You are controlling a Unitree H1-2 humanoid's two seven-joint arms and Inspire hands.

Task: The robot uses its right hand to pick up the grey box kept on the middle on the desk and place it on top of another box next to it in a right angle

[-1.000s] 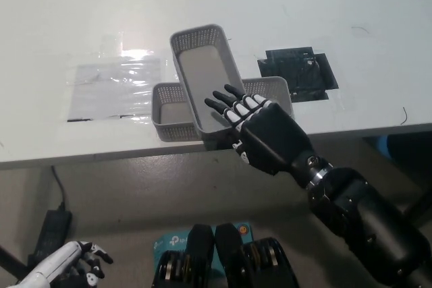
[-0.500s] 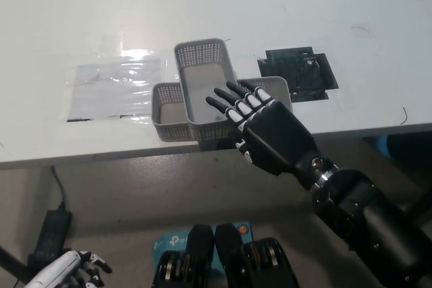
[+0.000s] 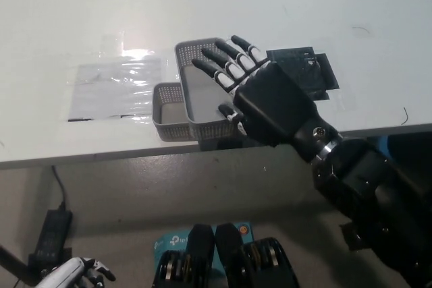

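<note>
A grey mesh box [image 3: 199,89] lies crosswise on top of a second grey mesh box [image 3: 165,111] near the desk's front edge, at about a right angle to it. My black right hand [image 3: 260,96] hovers over the top box with its fingers spread apart, open and holding nothing; it hides the box's right side and the lower box's right end. My white left hand [image 3: 74,276] rests low at the bottom left, below the desk, fingers curled.
The white desk [image 3: 202,5] carries a clear plastic sheet [image 3: 115,85] left of the boxes and a black patch [image 3: 304,72] right of them. Below the desk edge, a black adapter [image 3: 50,234] lies on the floor.
My right hand let go of the top box and rose up and back over it, fingers spread. The box settled flat across the lower box. The left hand sank slightly.
</note>
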